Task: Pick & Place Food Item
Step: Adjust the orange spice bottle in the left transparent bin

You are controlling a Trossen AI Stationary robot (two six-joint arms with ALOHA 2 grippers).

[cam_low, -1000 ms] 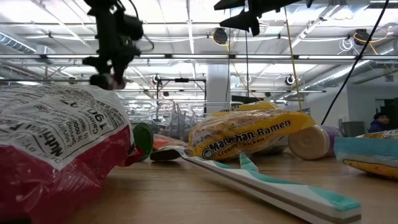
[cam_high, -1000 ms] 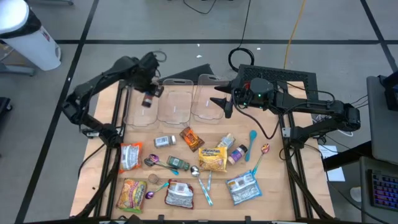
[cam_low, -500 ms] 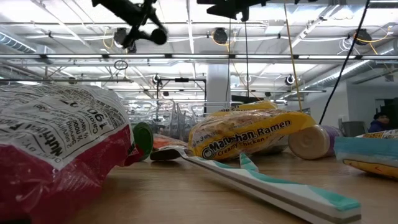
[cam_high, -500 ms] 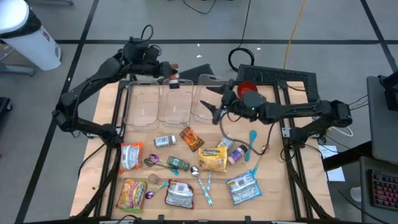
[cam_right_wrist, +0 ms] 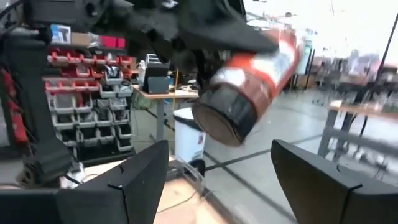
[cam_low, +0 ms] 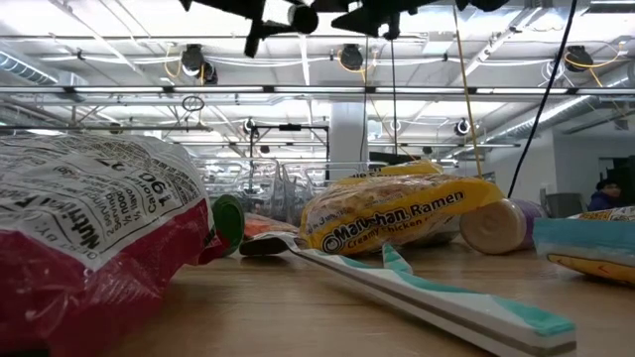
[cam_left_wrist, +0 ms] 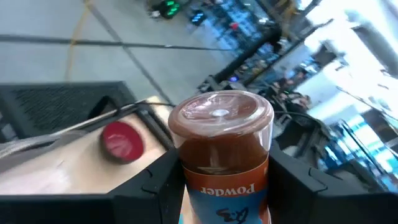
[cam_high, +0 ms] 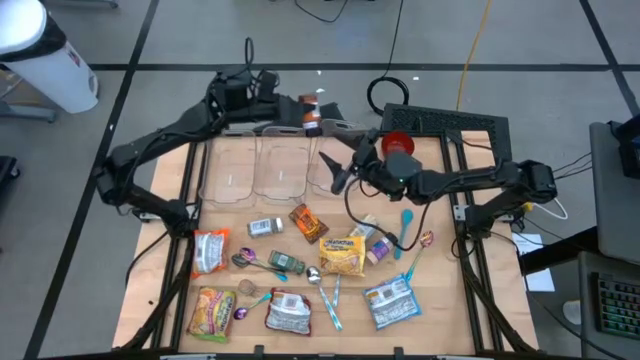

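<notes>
My left gripper [cam_high: 305, 110] is shut on a small powder jar [cam_left_wrist: 222, 152] with a black lid. It hangs high over the table's far edge, behind the three clear containers [cam_high: 282, 165]. The low view shows this gripper [cam_low: 288, 15] at the very top. My right gripper [cam_high: 333, 172] hovers open above the right-hand container [cam_high: 335, 160] with nothing between its fingers [cam_right_wrist: 134, 177]. It faces the jar [cam_right_wrist: 249, 81] held by the other arm. Food packets, among them a yellow ramen pack [cam_high: 342, 255], lie flat on the wooden table [cam_high: 445, 300]. My left gripper pinches the jar's body [cam_left_wrist: 186, 180] near its base, one finger on each side. The fingers reach out about level toward the table's right and lie across the jar. The jar is lifted clear and tilted, its dark lid [cam_right_wrist: 221, 115] turned toward my right gripper.
Loose packets, small jars and spoons cover the table's near half, with a red-and-white bag [cam_low: 89, 238] close to the low camera. A black mat with a red disc [cam_high: 397, 142] sits at the far right. Cables trail on the floor behind.
My left gripper has risen and swung toward the table's right along the far edge. It has tipped from pointing down to about level, carrying the jar up clear of the containers. My right gripper has shifted toward the table's left and tilted upward, staying open.
</notes>
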